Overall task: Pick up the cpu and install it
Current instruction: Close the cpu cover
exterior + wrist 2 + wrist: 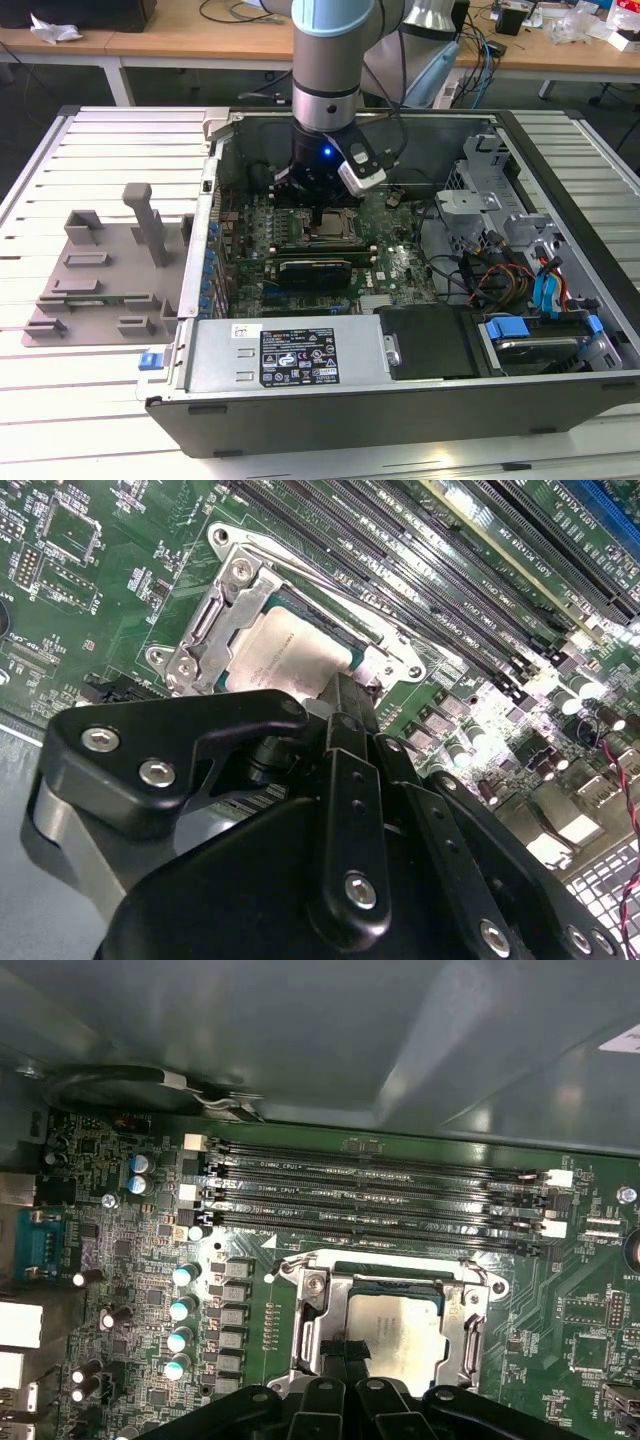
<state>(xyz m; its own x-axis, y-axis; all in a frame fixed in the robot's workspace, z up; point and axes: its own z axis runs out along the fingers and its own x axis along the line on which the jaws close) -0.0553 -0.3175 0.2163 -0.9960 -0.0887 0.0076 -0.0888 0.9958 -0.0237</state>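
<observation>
**A:** Where's the cpu?

**B:** The cpu lies flat in the socket, silver top up. The gripper stands just over one edge of it and may be touching. It is shut on nothing.

**A:** How would it handle?

**B:** Light, stiff and thin, I'd judge. The smooth metal lid looks slippery, and the contact side is likely fragile. It's best taken by two opposite edges and kept level, with no pressing on top.

**A:** What's round it?

**B:** It's tight. The socket's metal frame hugs it, the memory slots run just beside, and capacitors stand near on the board. The board lies on the floor of an open case with walls all round. Cables crowd toward the exterior view's right.

**A:** And beyond?

**B:** The case rests on a white slatted table. A gray fixture lies right beside the case, on the exterior view's left. Wooden desks stand behind.
</observation>
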